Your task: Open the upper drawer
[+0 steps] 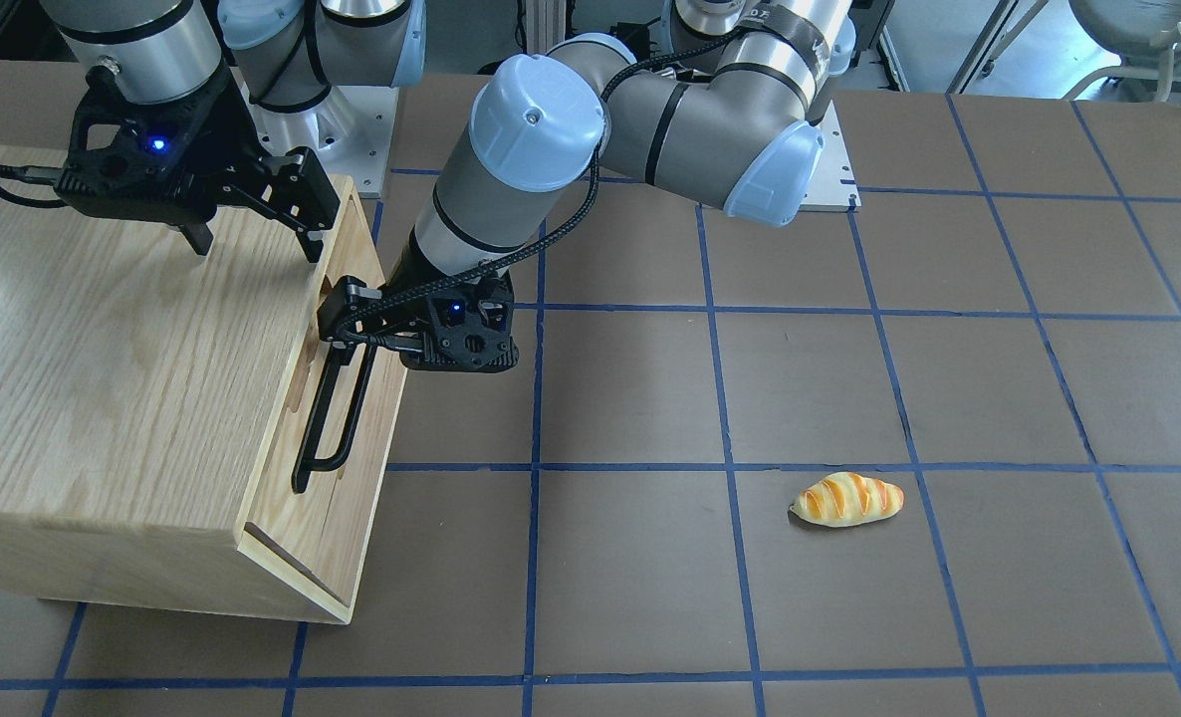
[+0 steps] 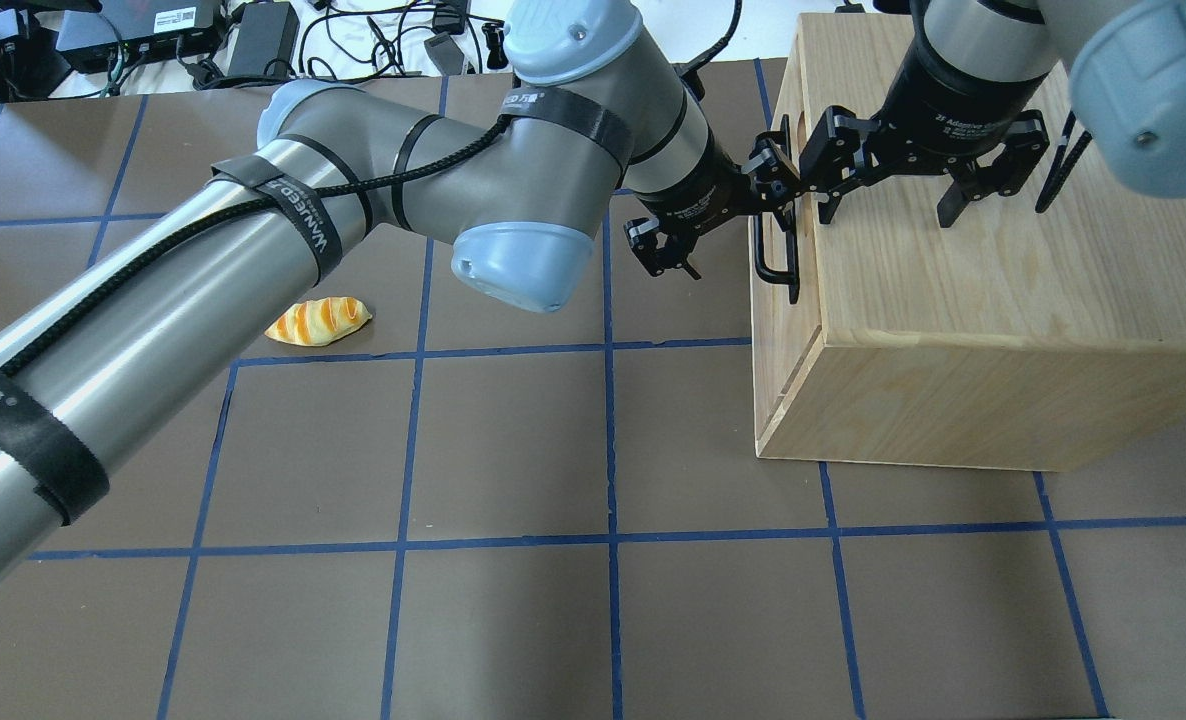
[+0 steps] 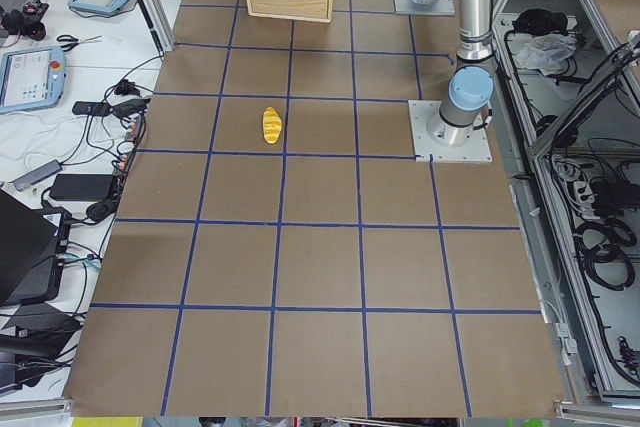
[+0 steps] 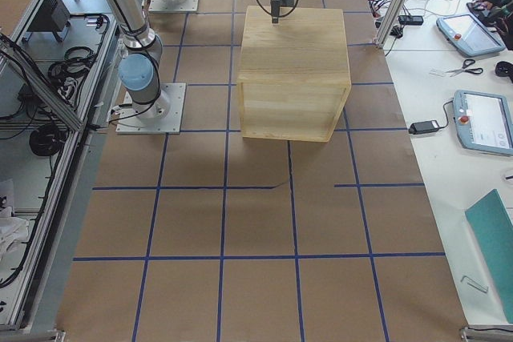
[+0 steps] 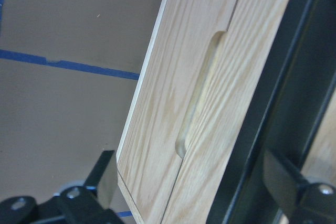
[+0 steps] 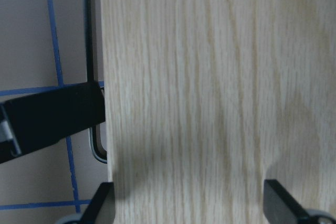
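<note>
"WANJEED"-strapped left arm (image 2: pixel 153 320) at upper drawer (image 1: pixel 333 418)

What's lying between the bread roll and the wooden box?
Nothing: the front-facing view shows only bare table, crossed by blue tape lines, between bread roll and box.

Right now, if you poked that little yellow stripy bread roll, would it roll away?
The yellow stripy bread roll is small, so probably light and easy to scoot. It's long with tapered ends, so it would likely spin or wobble, not roll far. Its glossy skin hints at a toy, maybe squishy.
</note>
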Robot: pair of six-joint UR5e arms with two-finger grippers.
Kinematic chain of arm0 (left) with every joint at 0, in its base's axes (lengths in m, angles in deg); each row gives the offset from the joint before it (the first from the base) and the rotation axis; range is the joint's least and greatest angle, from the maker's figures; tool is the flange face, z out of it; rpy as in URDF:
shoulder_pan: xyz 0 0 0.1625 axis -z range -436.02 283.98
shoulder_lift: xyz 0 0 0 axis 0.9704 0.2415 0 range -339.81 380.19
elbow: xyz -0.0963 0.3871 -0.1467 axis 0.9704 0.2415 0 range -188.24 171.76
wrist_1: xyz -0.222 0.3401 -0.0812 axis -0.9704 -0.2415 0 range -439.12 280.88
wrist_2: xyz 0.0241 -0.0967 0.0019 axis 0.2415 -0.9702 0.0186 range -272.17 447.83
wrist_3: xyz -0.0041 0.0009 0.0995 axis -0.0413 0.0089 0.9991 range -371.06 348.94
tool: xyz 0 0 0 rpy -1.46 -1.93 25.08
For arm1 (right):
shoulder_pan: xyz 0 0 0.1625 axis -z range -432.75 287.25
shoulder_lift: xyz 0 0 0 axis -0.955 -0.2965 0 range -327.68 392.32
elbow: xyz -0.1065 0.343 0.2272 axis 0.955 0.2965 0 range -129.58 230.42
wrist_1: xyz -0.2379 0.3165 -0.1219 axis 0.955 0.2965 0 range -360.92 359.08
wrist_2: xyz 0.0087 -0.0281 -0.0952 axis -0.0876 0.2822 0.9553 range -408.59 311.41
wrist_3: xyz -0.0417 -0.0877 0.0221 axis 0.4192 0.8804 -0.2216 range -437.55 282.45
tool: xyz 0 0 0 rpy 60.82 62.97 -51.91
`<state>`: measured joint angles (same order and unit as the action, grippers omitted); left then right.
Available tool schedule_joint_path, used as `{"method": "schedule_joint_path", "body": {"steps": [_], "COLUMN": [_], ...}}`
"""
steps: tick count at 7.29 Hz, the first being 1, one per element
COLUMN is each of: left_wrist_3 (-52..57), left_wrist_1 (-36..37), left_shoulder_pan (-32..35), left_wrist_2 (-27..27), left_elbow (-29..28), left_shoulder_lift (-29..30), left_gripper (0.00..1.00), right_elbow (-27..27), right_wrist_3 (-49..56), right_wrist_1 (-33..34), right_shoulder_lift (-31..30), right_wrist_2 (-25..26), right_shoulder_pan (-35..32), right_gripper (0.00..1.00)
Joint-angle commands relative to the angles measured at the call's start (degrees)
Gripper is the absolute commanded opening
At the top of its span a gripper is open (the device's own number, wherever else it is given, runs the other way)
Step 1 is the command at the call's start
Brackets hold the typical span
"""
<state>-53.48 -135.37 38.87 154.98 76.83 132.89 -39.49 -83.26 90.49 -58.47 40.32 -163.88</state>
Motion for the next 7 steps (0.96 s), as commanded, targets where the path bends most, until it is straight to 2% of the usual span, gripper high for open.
{"method": "schedule_joint_path", "body": {"steps": [1,7], "left_wrist_3": [0.5,2.3], "left_wrist_1": [0.0,-0.1], "left_shoulder_pan": [0.2,0.1], "left_wrist_2": [0.1,0.9], "left_elbow": [-0.8,-1.8], "left_shoulder_lift": [1.1,2.3], "left_gripper": [1.0,1.0], "right_elbow": [0.0,0.0], "right_wrist_3": [0.0,0.0], "right_wrist_1": [0.0,0.0], "right_shoulder_lift": [0.0,0.0], "right_wrist_2": [0.0,0.0], "right_shoulder_pan": [0.0,0.0], "right_gripper": [1.0,1.0]}}
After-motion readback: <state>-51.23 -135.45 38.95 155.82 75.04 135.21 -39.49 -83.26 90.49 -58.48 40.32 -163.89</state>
